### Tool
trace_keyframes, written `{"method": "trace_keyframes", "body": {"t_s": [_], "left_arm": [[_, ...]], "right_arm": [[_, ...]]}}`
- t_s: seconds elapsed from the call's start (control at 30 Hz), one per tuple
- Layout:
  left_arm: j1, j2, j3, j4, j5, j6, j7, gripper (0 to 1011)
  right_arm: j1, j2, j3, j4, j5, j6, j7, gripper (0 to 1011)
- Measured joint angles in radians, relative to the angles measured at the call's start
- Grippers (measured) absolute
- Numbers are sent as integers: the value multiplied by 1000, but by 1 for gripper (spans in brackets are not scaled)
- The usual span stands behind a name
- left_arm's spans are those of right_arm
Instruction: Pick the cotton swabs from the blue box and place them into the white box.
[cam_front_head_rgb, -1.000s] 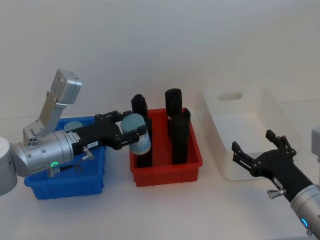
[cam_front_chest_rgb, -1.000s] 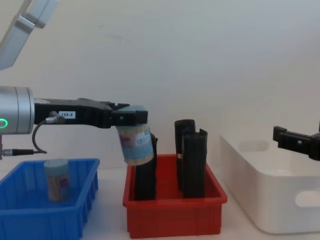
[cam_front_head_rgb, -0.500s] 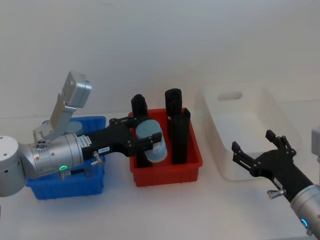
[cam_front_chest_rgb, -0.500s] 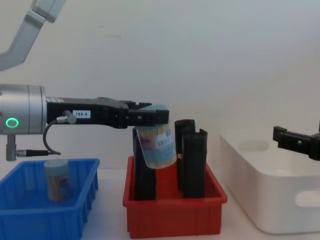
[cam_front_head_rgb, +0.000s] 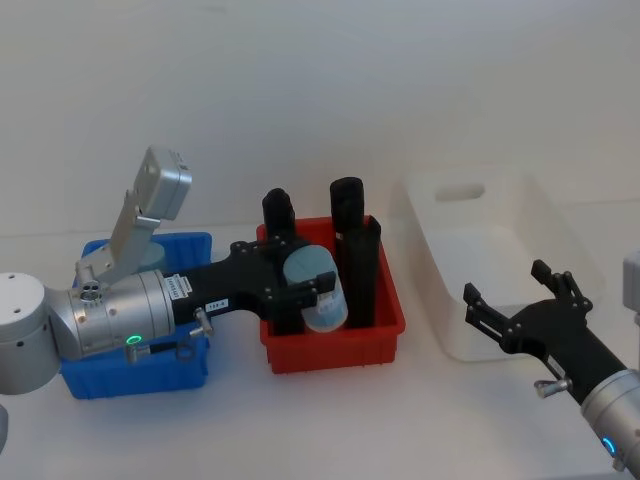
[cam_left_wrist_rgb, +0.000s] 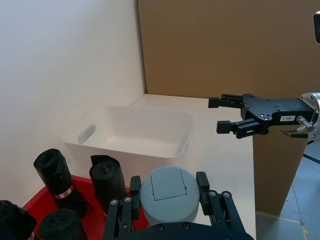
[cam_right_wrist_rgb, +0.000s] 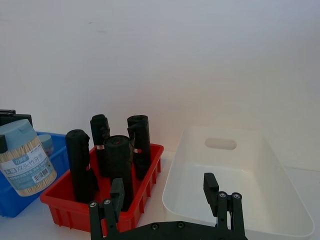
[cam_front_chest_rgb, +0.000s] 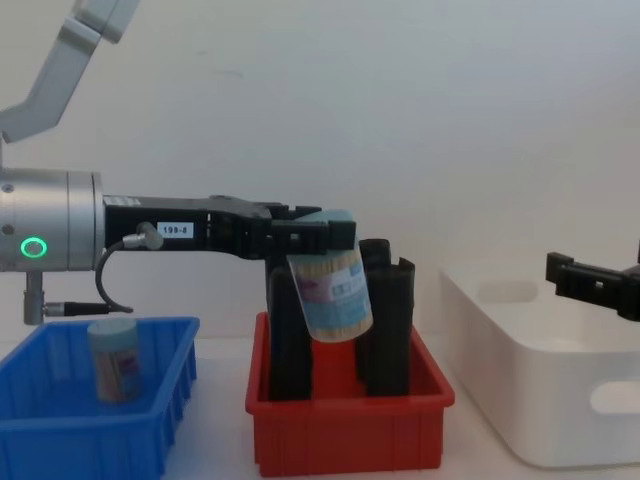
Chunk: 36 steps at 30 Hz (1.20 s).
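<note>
My left gripper (cam_front_head_rgb: 310, 287) (cam_front_chest_rgb: 322, 231) is shut on a cotton swab tub (cam_front_head_rgb: 318, 293) (cam_front_chest_rgb: 336, 296) by its light blue lid (cam_left_wrist_rgb: 167, 192). The tub hangs tilted above the red bin, among the black objects, and shows at the edge of the right wrist view (cam_right_wrist_rgb: 24, 157). A second cotton swab tub (cam_front_chest_rgb: 112, 360) stands in the blue box (cam_front_chest_rgb: 100, 440) (cam_front_head_rgb: 196, 243). The white box (cam_front_head_rgb: 500, 240) (cam_front_chest_rgb: 540, 400) (cam_left_wrist_rgb: 135, 135) (cam_right_wrist_rgb: 230, 185) sits on the right. My right gripper (cam_front_head_rgb: 506, 283) (cam_left_wrist_rgb: 218, 115) hovers open by the white box's near side.
A red bin (cam_front_head_rgb: 335, 345) (cam_front_chest_rgb: 345, 440) with several tall black objects (cam_front_head_rgb: 350, 200) (cam_right_wrist_rgb: 117, 155) stands between the blue box and the white box. A brown panel (cam_left_wrist_rgb: 225, 45) rises behind the table's right end.
My left gripper has carried the cotton swab tub to the right, from the red bin's left edge to over its middle, and the tub now tilts more. The right arm has not moved.
</note>
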<state>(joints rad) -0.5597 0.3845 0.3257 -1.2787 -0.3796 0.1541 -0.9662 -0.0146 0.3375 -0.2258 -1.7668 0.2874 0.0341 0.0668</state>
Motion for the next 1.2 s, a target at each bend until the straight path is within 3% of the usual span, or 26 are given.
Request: {"method": "trace_keyframes", "body": {"t_s": [0.47, 1.2], "left_arm": [[1, -1, 4, -2, -3, -1, -9, 670], [1, -2, 6, -3, -4, -1, -13, 670]], "right_arm": [[4, 1, -2, -1, -5, 0, 39, 1002], [65, -30, -50, 14, -51, 50, 295, 1002]]}}
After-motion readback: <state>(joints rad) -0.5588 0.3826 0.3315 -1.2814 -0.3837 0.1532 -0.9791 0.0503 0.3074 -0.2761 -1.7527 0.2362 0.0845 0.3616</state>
